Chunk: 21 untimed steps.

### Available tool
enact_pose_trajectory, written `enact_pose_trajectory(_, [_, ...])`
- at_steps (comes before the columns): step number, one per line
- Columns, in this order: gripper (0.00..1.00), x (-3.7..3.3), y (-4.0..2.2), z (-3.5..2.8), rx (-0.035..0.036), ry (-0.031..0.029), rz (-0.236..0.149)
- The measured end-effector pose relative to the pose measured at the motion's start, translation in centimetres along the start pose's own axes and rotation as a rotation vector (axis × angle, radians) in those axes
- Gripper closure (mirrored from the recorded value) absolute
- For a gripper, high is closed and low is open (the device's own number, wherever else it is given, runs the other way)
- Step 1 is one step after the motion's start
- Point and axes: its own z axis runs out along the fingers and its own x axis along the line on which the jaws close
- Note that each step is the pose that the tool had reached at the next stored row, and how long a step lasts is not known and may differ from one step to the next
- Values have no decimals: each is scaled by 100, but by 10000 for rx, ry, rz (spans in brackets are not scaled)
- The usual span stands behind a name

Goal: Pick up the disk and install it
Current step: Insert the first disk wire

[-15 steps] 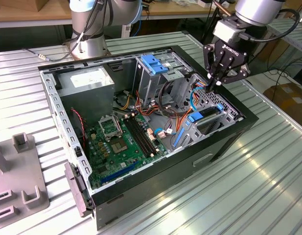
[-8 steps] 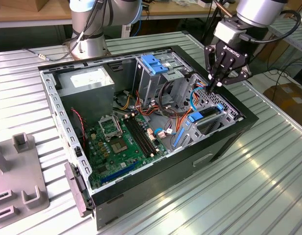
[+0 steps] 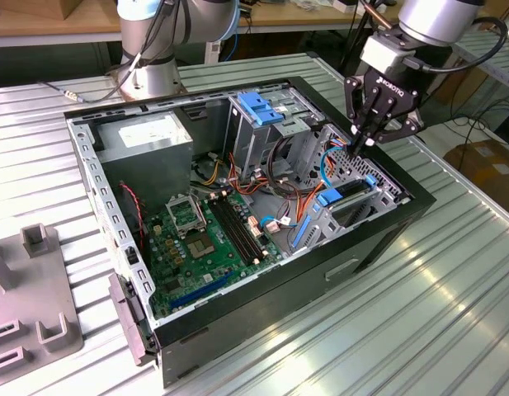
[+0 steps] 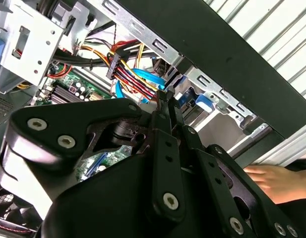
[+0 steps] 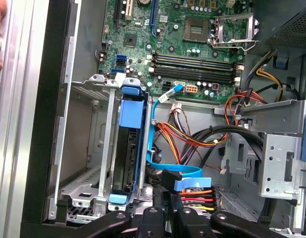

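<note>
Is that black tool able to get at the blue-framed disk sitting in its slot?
Probably yes. The tool hangs just above the open case, with the disk right by its tips. Loose cables crowd that corner.

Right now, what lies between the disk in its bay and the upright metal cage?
In the first wrist view, loose cabling: a light-blue flat cable beside the disk, then red and orange wires and black cables before the cage.
</note>
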Motion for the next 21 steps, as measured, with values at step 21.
enact_pose_trajectory(21, [84,238,26,48,-8,-23,830])
